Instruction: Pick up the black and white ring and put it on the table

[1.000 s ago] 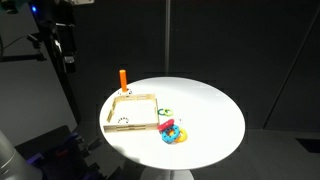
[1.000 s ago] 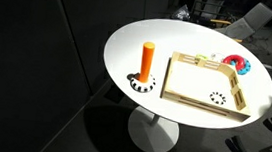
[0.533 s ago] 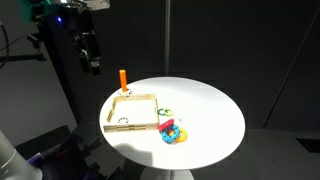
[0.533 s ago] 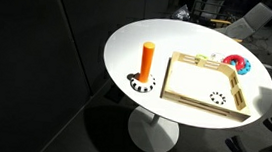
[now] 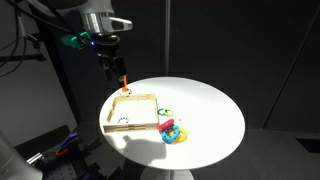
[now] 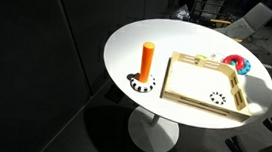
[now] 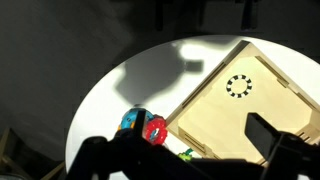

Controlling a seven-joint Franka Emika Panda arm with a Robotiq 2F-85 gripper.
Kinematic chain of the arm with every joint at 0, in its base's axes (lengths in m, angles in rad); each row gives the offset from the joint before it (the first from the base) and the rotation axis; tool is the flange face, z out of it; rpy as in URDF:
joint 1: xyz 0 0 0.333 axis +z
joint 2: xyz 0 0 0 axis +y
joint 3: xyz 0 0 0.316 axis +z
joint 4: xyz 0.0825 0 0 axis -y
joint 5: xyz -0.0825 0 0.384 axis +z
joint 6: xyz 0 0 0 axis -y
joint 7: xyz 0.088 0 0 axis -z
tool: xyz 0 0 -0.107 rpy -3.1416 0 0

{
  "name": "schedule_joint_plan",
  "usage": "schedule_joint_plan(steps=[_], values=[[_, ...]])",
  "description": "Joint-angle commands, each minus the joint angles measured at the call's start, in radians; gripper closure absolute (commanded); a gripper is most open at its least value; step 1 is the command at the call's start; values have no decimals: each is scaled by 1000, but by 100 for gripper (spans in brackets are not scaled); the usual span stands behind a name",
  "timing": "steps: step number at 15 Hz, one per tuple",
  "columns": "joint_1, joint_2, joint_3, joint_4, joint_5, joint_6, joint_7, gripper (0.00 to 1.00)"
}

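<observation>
Overhead, the arm [image 5: 95, 20] reaches in above the round white table [image 5: 215, 110]. On the table lies the wooden tray [image 6: 191, 81]. The gripper [image 5: 113, 69] hangs well above the tabletop; in the wrist view its fingers [image 7: 268, 135] stand wide apart, holding nothing. An orange peg [image 6: 147, 59] stands upright just beside the tray. The black and white ring [image 6: 217, 97] lies flat inside the tray near a corner, and the red ring [image 6: 240, 64] lies outside the tray on the table.

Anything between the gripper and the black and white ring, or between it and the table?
Nothing covers the black and white ring; it lies open on the tray floor. The gripper hangs above the table, well away from the orange peg, which is the nearest obstacle. Only the tray's floor separates the ring from the table.
</observation>
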Motion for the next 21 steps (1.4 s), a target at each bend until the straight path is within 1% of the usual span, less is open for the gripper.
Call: schedule_joint_plan(steps=[1,4,5,7,12,13,16,21], values=[[24,109,-18,11,75,86,-39,0],[18,166,-6,22,80,100,-47,0],[11,138,5,2,70,94,-23,0],[11,163,5,6,70,101,-24,0],[11,166,5,9,70,101,-25,0],[11,182,12,11,67,112,-10,0],[37,236,27,17,92,162,-14,0],[92,372,83,27,105,312,-15,0]])
